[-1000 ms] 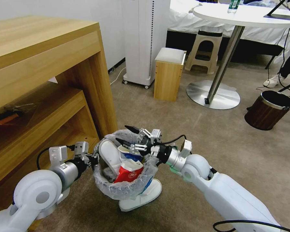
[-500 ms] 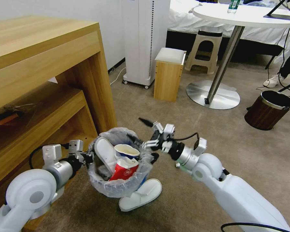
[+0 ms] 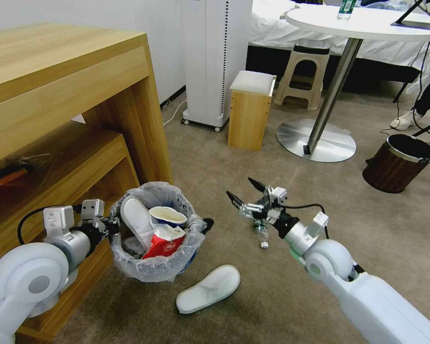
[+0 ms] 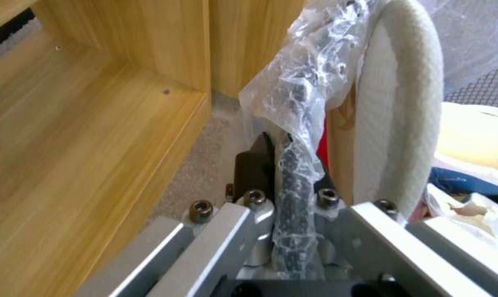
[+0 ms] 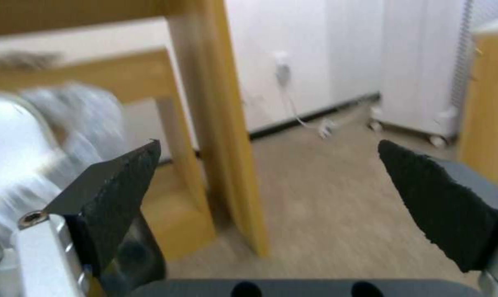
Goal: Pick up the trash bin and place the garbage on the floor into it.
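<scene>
Just under the right gripper [image 3: 246, 192], which hung with its fingers spread and holding nothing, sat the small bottle [image 3: 259, 231] on the floor [image 3: 272, 296], with the white slipper [image 3: 208, 288] lower and toward the trash bin [image 3: 153, 229]; I'd reckon the smart move was dropping straight down on the bottle's middle. Off to that claw's left, the left gripper [image 4: 285, 181] was clamped on the bin's bagged rim. Compared with 1 second back, the right claw had moved away from above the bin and the bin had shifted left off the slipper.
</scene>
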{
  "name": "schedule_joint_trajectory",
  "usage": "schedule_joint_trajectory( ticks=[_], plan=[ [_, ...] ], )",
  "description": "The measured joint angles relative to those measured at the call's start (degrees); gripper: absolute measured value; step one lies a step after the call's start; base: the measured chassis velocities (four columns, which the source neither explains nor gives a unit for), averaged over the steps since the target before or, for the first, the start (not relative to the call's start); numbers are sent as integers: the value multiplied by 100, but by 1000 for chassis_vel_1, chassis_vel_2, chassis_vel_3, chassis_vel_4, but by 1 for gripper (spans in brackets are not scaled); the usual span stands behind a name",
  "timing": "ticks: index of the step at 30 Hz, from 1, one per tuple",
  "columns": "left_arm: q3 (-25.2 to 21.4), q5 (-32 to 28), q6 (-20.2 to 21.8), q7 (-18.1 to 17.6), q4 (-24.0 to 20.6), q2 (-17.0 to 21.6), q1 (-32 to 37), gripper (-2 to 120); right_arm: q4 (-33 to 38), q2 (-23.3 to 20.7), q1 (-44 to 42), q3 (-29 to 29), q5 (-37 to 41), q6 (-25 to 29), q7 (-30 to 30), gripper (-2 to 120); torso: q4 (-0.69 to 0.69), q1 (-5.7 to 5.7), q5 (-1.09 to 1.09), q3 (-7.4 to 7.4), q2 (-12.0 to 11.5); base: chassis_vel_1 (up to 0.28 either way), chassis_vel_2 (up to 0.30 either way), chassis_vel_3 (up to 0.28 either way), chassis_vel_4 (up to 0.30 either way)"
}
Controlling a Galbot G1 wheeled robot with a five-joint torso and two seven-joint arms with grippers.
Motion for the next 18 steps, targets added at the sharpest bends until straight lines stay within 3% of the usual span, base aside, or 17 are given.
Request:
schedule_joint_trajectory(
  ticks=[9,18],
  plan=[
    [-1,-41,0,-9,-104,-39,-5,0,-236,-69,-231,76,-294,-19,-27,100,0,0,0,0,0,0,0,0,0],
    [41,-46,3,-6,-136,-135,6,0,-1044,125,-107,-266,-1001,-104,-550,100,0,0,0,0,0,0,0,0,0]
  ],
)
